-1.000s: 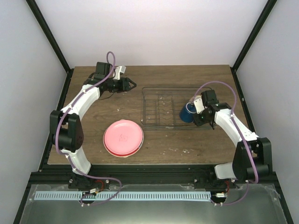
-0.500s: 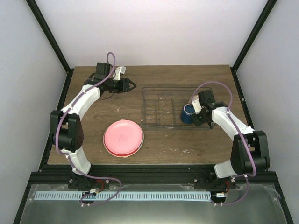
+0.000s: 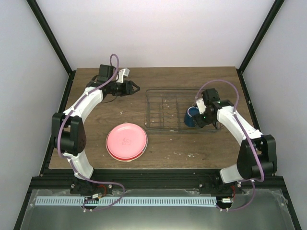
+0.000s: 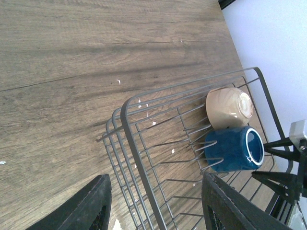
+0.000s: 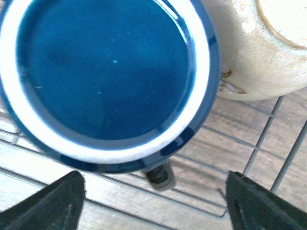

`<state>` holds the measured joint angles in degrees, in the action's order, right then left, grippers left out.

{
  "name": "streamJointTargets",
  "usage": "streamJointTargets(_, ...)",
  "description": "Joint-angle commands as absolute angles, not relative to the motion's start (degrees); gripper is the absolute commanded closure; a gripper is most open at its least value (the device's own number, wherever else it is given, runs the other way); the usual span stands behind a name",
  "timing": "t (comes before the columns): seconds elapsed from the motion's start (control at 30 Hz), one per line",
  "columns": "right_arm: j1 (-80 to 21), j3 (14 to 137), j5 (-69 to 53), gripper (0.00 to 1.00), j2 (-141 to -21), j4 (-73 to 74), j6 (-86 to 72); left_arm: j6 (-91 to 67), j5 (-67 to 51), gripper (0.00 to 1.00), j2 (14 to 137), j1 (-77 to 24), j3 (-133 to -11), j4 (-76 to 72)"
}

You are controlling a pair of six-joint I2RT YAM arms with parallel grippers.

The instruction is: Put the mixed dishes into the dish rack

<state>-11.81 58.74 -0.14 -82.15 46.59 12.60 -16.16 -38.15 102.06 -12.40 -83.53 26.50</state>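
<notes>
**Mug racked, plates yet to load**

The dark blue mug point(image 3: 191, 116) sits in the dish rack point(image 3: 163, 130), at the end nearest the tabletop's right edge and just beside the cream bowl point(image 4: 229, 107). The right gripper point(image 3: 198, 118) hovers by it, fingers spread and off it. The left gripper point(image 3: 135, 86), also spread and empty, hangs toward the far edge. The pink plate point(image 3: 126, 142) lies toward the near edge. It is probably stiff, glazed, slippery and breakable, so it is best pinched at its rim.

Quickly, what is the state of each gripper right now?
Left gripper: open, holding nothing.
Right gripper: open, jaws wide, not gripping the dark blue mug in front of it.
</notes>
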Motion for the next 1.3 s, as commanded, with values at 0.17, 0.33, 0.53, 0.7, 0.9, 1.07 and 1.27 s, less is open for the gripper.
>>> streamJointTargets(0.17,-15.46,68.75,-2.77,0.03,-79.47,56.96,9.91,-13.63,-33.94,0.47,103.26,-12.05,-86.41,30.21)
streamJointTargets(0.33,-15.96,77.31,-5.67,0.02,-82.04,55.81,10.06,-13.49,-28.56,0.47,102.3,-11.8,-86.6,35.7)
streamJointTargets(0.53,-17.42,87.23,-7.45,0.04,-91.25,52.24,8.57,-15.37,-22.62,0.49,99.24,-11.68,-84.03,44.55)
streamJointTargets(0.7,-19.69,97.38,-7.21,0.07,-100.81,51.17,6.81,-17.62,-14.95,0.49,93.88,-11.69,-80.73,53.35)
streamJointTargets(0.9,-19.78,111.91,-6.99,0.08,-110.16,52.0,3.59,-22.36,-6.73,0.51,87.66,-12.42,-76.24,63.08)
streamJointTargets(1.07,-19.8,117.37,-3.5,0.1,-114.18,52.47,2.8,-26.04,-3.13,0.51,81.53,-14.07,-69.92,67.48)
streamJointTargets(1.27,-19.82,118.39,-2.36,0.11,-115.08,52.61,0.12,-30.37,-3.61,0.5,74.85,-16.3,-61.27,67.94)
